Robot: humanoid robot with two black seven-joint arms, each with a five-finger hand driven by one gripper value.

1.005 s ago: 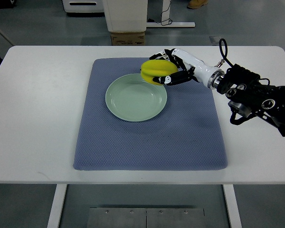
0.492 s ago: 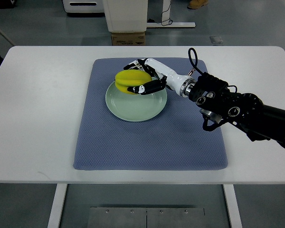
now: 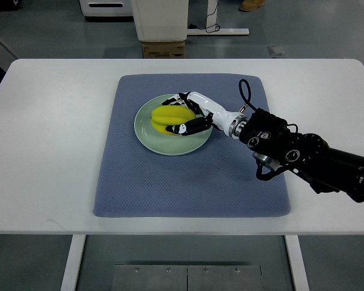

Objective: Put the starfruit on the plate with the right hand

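A yellow starfruit (image 3: 168, 117) lies over the middle of the pale green plate (image 3: 147, 134), which sits on the blue-grey mat (image 3: 188, 176). My right hand (image 3: 183, 114) reaches in from the right and its black-tipped white fingers (image 3: 187, 127) are curled round the fruit's right side. The fruit is low on the plate; whether it rests on it I cannot tell. The black forearm (image 3: 291, 148) stretches across the mat's right half. The left arm does not show.
The mat lies on a white table (image 3: 42, 157). Beyond the table's far edge stand a cardboard box (image 3: 164, 48) and a white cabinet base (image 3: 161, 18) on the grey floor.
My right hand has carried the starfruit leftward from above the plate's far-right rim to over the plate's middle, then lowered it onto the plate. The forearm has followed.
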